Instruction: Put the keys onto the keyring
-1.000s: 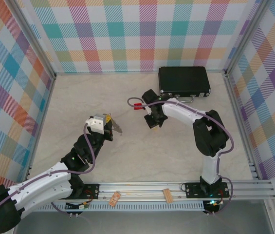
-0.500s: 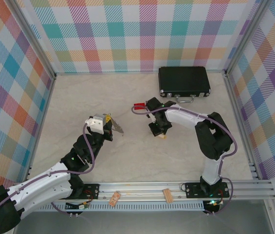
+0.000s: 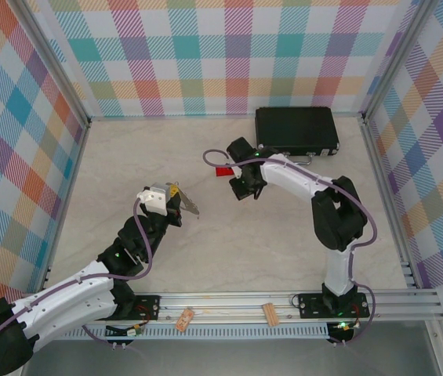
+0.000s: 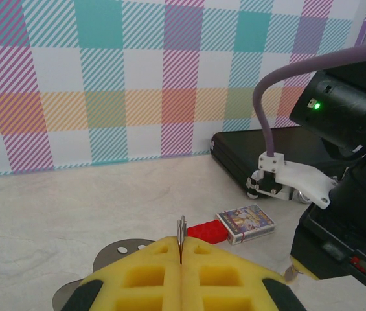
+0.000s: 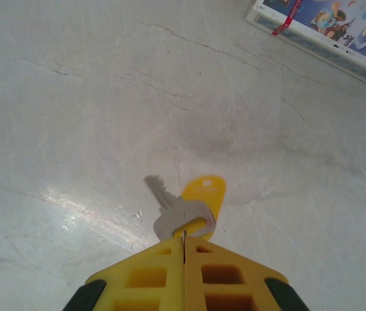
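Yellow foam pads [image 5: 150, 280] of the right gripper [image 5: 184, 245] are pressed flat together on the key [image 5: 177, 212], a flat silver blade with a rounded grey head, held over the pale marbled table [image 5: 72, 97]. The left gripper [image 4: 181, 245] is likewise closed, pinching the keyring [image 4: 181, 227], a thin grey metal loop (seen edge-on, barely a line). From above, the left arm [image 3: 88, 286] stretches diagonally from its base. The right arm [image 3: 299, 178] folds back toward the centre, its gripper beside a red block [image 3: 223, 171], well apart from the left one.
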Action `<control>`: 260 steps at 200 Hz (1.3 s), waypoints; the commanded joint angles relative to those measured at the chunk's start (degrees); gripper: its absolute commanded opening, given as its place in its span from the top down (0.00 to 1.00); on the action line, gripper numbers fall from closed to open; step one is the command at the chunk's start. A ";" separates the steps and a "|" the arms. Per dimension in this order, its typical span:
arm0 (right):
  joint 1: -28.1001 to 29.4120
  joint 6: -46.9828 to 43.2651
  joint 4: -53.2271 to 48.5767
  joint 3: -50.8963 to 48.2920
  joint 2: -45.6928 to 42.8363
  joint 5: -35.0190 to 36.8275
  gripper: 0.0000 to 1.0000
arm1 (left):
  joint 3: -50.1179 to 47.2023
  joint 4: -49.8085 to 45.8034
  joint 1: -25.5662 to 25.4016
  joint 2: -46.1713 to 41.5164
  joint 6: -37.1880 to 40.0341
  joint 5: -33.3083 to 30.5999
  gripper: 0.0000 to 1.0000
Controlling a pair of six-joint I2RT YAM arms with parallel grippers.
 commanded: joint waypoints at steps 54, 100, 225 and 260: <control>-0.47 -0.24 -1.05 -0.55 0.59 -0.72 1.00 | -0.28 1.28 -0.44 -0.58 -0.45 0.43 1.00; -0.45 0.37 -0.53 -4.39 -2.00 -0.70 1.00 | -0.23 1.28 -0.50 -0.56 -0.54 0.53 1.00; -0.47 -0.46 -3.07 -12.12 -3.45 -1.99 1.00 | -0.17 1.04 -0.46 -0.87 -0.75 0.87 1.00; -0.47 -1.02 -7.42 -11.50 -2.22 -1.75 1.00 | -0.20 0.86 -0.49 -1.25 -0.76 0.61 1.00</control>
